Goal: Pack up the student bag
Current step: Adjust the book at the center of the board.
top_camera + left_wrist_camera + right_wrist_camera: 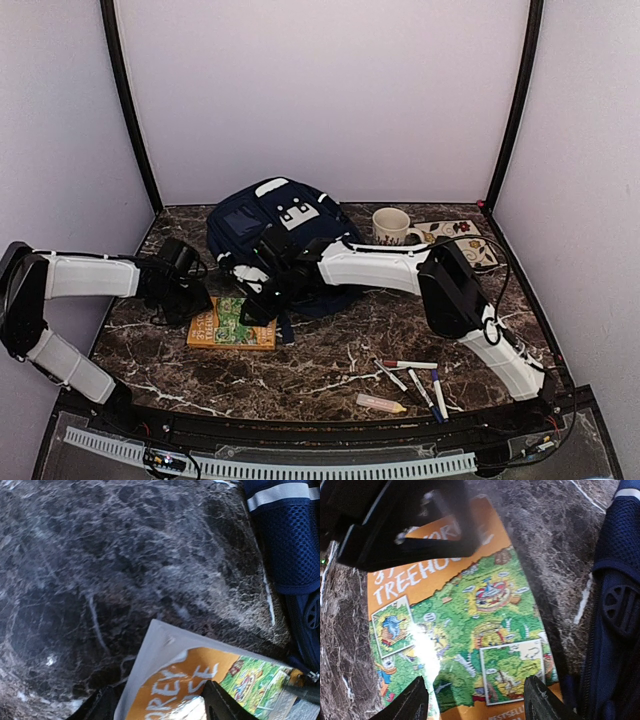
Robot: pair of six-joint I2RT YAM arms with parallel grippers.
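The student bag [275, 235], navy with white stripe trim, lies at the back middle of the table; its mesh side shows in the left wrist view [290, 545] and the right wrist view [615, 605]. In front of it an orange and green picture book [232, 325] lies flat. My left gripper [203, 300] is open at the book's left end, and the book's white-edged corner [165, 655] sits between its fingers [225, 702]. My right gripper [257, 303] hovers open just above the book's cover [485, 630], holding nothing. The left gripper's dark fingers [405, 530] show over the book's top.
A cream mug [390, 226] and a flowered mat [462, 240] stand right of the bag. Several markers [415, 378] and a pale stick [381, 403] lie near the front right. The marble table [330, 350] has walls on three sides.
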